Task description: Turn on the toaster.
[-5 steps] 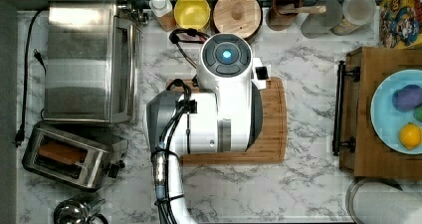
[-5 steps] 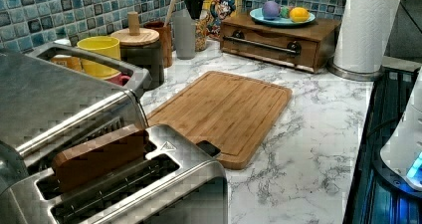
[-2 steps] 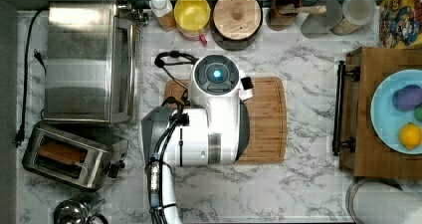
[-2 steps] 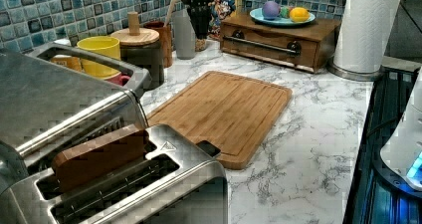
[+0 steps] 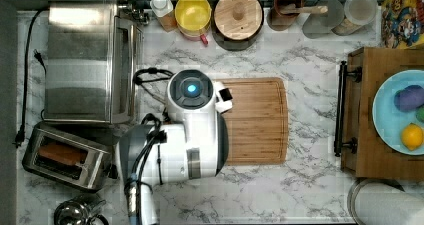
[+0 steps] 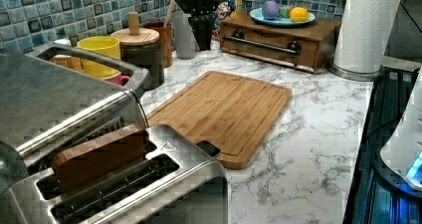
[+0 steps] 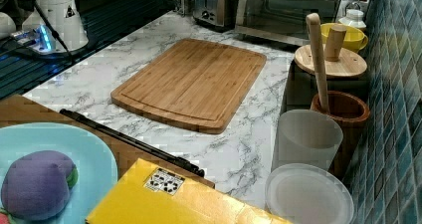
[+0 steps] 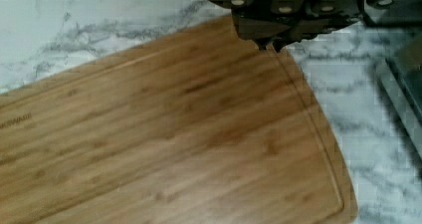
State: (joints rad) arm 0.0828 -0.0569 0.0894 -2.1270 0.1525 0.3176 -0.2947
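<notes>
Claw (image 8: 268, 44) pressed together over the board (image 8: 164, 144); the toaster (image 5: 67, 157) looks rigid and heavy, so press its stiff lever (image 5: 113, 172) down.

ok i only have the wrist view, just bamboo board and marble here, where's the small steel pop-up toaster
observer: The small stainless-steel pop-up toaster sits at the top view's lower left, just below the large steel toaster oven.
operator: which end has the lever
observer: The black lever knob is on the end facing the bamboo cutting board.
operator: anything loaded in it
observer: Yes, a brown slice stands tall in one slot.
</notes>
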